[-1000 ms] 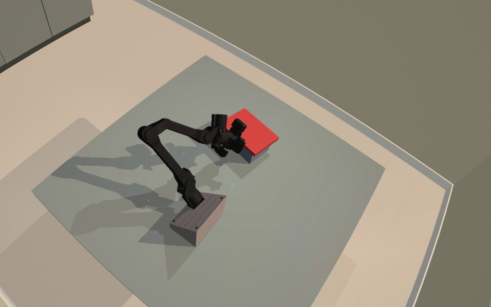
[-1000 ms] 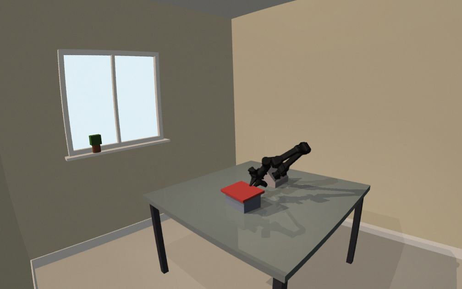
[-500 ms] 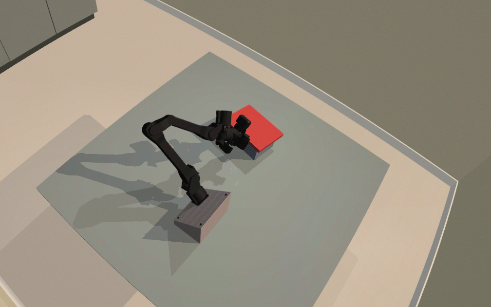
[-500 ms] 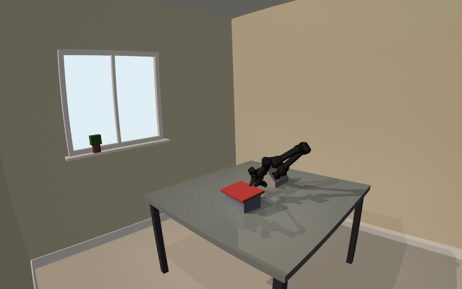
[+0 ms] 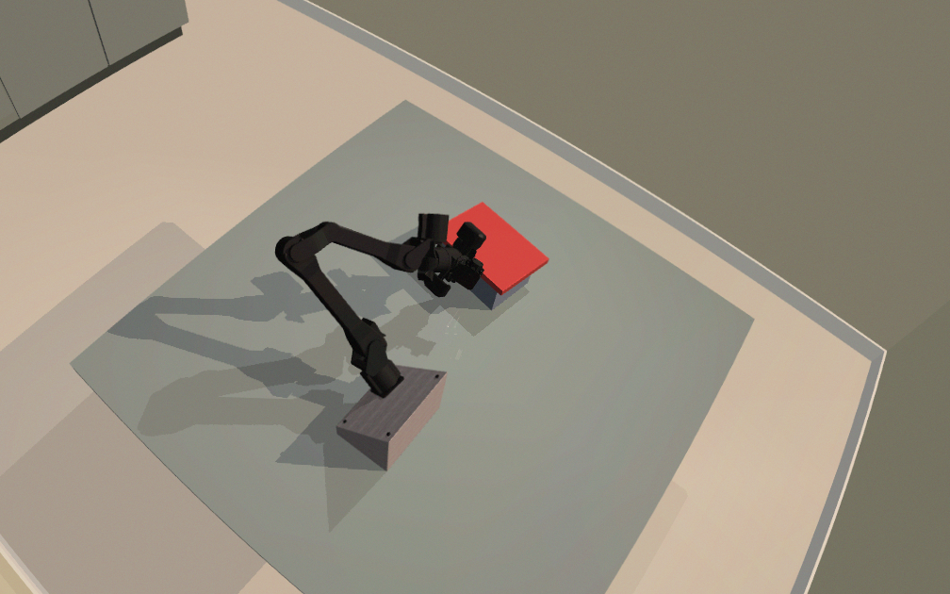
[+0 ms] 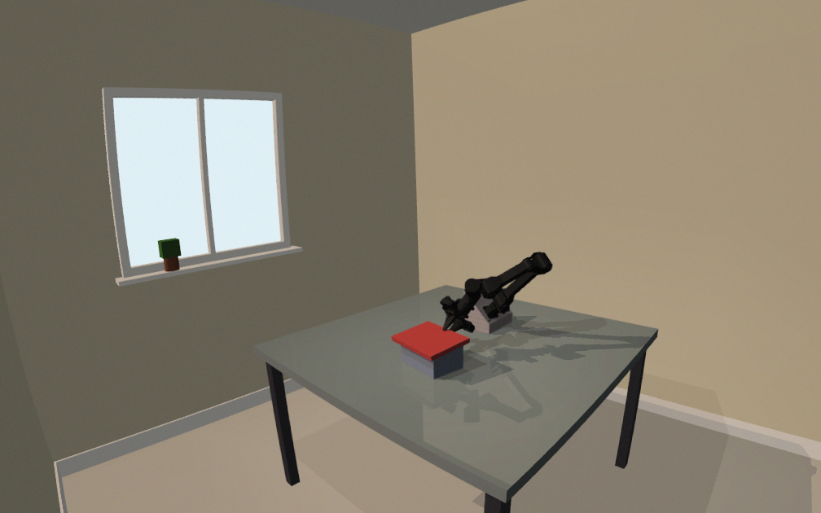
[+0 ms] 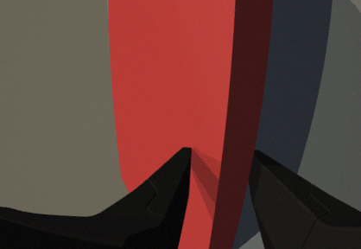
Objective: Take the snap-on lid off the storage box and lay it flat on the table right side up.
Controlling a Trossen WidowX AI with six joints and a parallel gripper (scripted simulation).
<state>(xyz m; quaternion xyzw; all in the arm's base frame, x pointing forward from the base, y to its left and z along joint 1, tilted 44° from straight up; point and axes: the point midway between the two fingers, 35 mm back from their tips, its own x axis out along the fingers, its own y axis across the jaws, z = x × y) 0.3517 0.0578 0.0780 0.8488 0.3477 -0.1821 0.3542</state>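
The flat red lid lies on top of the blue-grey storage box and overhangs its walls. The box stands on the table. My gripper is shut on the lid's edge on the side facing the arm's base. In the wrist view one finger is over the lid's top face and the other is below its rim, beside the box wall. Whether the lid is still snapped on is hidden.
The arm's wedge-shaped base block stands on the table, on the gripper's side of the box. The table edge behind the box is some way off. The arm's shadows fall across the table beside the base.
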